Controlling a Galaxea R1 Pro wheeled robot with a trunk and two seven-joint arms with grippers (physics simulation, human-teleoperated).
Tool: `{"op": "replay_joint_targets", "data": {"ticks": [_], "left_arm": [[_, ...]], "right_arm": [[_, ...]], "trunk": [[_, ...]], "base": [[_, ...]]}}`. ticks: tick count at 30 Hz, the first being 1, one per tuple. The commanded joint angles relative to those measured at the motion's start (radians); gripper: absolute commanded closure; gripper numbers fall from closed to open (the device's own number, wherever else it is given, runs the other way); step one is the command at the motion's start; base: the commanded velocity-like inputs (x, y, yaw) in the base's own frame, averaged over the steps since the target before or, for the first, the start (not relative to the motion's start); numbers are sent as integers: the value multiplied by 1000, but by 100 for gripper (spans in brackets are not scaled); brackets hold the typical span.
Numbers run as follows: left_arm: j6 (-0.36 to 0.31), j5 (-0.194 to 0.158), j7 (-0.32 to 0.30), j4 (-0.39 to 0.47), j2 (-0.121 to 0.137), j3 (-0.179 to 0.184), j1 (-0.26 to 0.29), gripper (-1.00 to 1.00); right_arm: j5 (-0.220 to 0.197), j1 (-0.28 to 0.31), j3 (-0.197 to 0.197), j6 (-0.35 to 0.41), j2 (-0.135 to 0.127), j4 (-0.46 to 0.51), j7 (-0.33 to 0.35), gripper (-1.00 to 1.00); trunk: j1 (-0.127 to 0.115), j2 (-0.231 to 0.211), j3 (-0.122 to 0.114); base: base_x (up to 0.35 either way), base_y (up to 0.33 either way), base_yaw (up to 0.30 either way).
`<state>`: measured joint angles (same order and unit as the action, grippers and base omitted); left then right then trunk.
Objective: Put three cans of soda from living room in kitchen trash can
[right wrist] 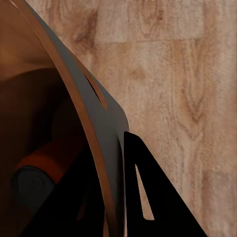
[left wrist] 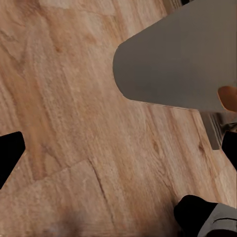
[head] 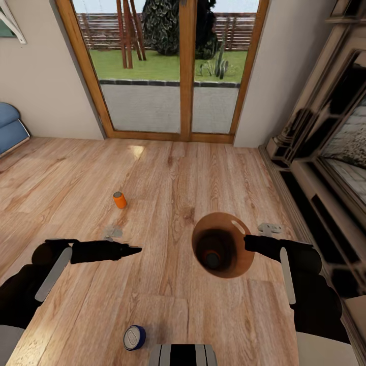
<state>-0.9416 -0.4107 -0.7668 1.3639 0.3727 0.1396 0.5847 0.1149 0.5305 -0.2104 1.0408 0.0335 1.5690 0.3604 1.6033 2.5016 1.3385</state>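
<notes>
Three soda cans showed: one orange can with a grey top lay inside the round brown bin, whose rim the right gripper pinched. A second orange can stood far ahead on the light wood plank floor. A dark blue can stood near the robot. The left gripper was apart.

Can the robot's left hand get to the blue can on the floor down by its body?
Probably yes. The left hand is free, and only bare wood floor lies between it and the blue can, though the can sits very close to the robot's base.
</notes>
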Motion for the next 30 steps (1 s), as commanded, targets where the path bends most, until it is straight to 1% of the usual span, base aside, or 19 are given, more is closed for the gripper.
{"op": "replay_joint_targets", "data": {"ticks": [1,2,3,4,6,7,8,10,11,12,15,17,19,22,24,26,27,28,30], "left_arm": [[12,40,1,-2,-2,0,-2,-100],[27,59,1,-4,-3,0,-2,-100],[35,66,1,-5,-4,0,-2,-100],[53,81,1,-6,-6,2,-3,-100],[63,93,1,-7,-8,11,-10,-100],[65,103,5,-7,-7,19,-31,-100],[66,108,7,-7,-7,21,-41,-100],[66,137,16,-6,-8,30,-75,-100],[67,157,19,-6,-9,34,-93,-100],[67,166,20,-6,-10,36,-103,-100],[66,182,23,-5,-10,39,-123,-100],[62,184,24,-3,-9,39,-133,-100],[48,187,32,6,-9,40,-156,-100],[37,195,79,17,-10,40,-174,-100],[34,195,129,18,-12,40,-180,-100],[33,196,161,17,-18,43,-182,-100],[33,197,181,16,-26,46,-183,-100],[32,199,249,2,-55,52,-184,-100],[32,202,324,-19,-86,54,-184,-100]], "right_arm": [[-29,0,0,4,-1,0,8,100],[-29,0,0,4,-1,0,8,100],[-29,0,0,4,-1,0,8,100],[-29,0,0,4,-1,0,7,100],[-29,0,0,4,-1,0,6,100],[-29,0,0,5,-1,0,5,100],[-29,0,0,6,-1,0,5,100],[-29,0,0,6,-1,0,5,100],[-29,0,0,6,-1,0,4,100],[-29,0,0,6,-1,0,4,100],[-29,0,0,6,-1,0,3,100],[-29,0,1,6,-2,0,3,100],[-29,0,1,6,-2,0,3,100],[-29,0,3,6,-1,0,3,100],[-29,0,6,6,-1,0,3,100],[-29,0,7,6,-1,0,3,100],[-29,0,7,6,-1,0,3,100],[-29,0,8,6,-1,0,3,100],[-29,0,8,6,-1,0,3,100]], "trunk": [[0,0,0],[0,0,0],[0,0,0],[0,0,0],[0,0,0],[0,0,0],[0,0,0],[0,0,0],[0,0,0],[0,0,0],[0,0,0],[0,0,0],[0,0,0],[0,0,0],[0,0,0],[0,0,0],[0,0,0],[0,0,0],[0,0,0]], "base": [[0,0,0],[0,0,0],[0,0,0],[0,0,0],[0,0,0],[0,0,0],[0,0,0],[0,0,0],[0,0,0],[0,0,0],[0,0,0],[0,0,0],[0,0,0],[0,0,0],[0,0,0],[0,0,0],[0,0,0],[0,0,0],[0,0,0]]}}
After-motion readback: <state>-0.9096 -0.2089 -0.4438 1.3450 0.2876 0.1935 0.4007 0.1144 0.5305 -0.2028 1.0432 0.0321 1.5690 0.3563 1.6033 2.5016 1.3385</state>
